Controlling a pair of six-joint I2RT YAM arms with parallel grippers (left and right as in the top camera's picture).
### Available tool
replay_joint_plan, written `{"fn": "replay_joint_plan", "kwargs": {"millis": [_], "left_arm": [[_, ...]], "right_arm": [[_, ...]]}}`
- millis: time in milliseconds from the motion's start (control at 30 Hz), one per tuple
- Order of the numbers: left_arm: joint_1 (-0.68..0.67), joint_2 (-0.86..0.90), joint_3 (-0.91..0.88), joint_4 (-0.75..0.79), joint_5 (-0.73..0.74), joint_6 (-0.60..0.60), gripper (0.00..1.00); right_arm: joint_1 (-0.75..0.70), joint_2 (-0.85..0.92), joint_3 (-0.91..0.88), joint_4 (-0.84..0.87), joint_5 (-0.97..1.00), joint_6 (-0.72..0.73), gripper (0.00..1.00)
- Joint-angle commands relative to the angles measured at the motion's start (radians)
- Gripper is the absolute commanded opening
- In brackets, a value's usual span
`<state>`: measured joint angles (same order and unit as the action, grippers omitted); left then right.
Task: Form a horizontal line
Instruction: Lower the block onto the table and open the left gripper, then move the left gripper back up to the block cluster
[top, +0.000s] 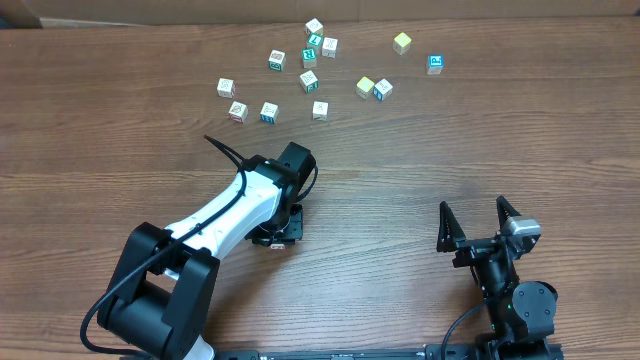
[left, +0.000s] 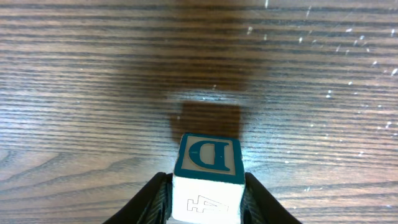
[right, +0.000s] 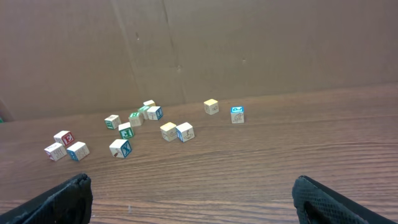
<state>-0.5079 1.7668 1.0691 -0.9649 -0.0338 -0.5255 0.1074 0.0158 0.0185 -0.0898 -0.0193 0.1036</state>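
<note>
My left claw (left: 208, 186) is clamped on a small whitish wooden cube with a teal D face (left: 208, 155), right claw (top: 472, 208) gaping idle; no horizontal line exists, hence no axis, loose letter cubes (top: 309, 80) lying scattered far across the brown wooden counter (top: 450, 130), so I judge placement comes next, starting a left-right row.

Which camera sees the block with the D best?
Left wrist: the D block sits low in it, close up, pinched by the left gripper. Overhead, the arm hides it. The right wrist shows only scattered blocks far off.
</note>
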Motion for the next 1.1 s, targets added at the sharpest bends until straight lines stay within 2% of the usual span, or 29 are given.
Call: {"fn": "replay_joint_plan", "kwargs": {"millis": [0, 200, 400, 600, 800, 900, 1067], "left_arm": [[0.003, -0.013, 0.013, -0.005, 0.02, -0.036, 0.3], [0.004, -0.013, 0.013, -0.014, 0.028, -0.085, 0.29], [0.004, -0.013, 0.013, -0.014, 0.034, -0.085, 0.31], [0.004, -0.013, 0.013, -0.014, 0.034, -0.084, 0.46], [0.005, -0.013, 0.015, -0.015, 0.034, -0.08, 0.5], [0.008, -0.013, 0.031, -0.032, 0.024, -0.079, 0.47], [0.043, -0.013, 0.122, -0.078, 0.023, -0.024, 0.47]], "right_arm": [[0.003, -0.005, -0.01, 0.005, 0.002, -0.007, 1.0], [0.003, -0.005, -0.01, 0.005, 0.002, -0.007, 1.0], [0.003, -0.005, -0.01, 0.005, 0.002, -0.007, 1.0], [0.003, -0.005, -0.01, 0.005, 0.002, -0.007, 1.0], [0.003, -0.005, -0.01, 0.005, 0.002, -0.007, 1.0], [0.003, -0.005, -0.01, 0.005, 0.002, -0.007, 1.0], [0.003, -0.005, -0.01, 0.005, 0.002, -0.007, 1.0]]}}
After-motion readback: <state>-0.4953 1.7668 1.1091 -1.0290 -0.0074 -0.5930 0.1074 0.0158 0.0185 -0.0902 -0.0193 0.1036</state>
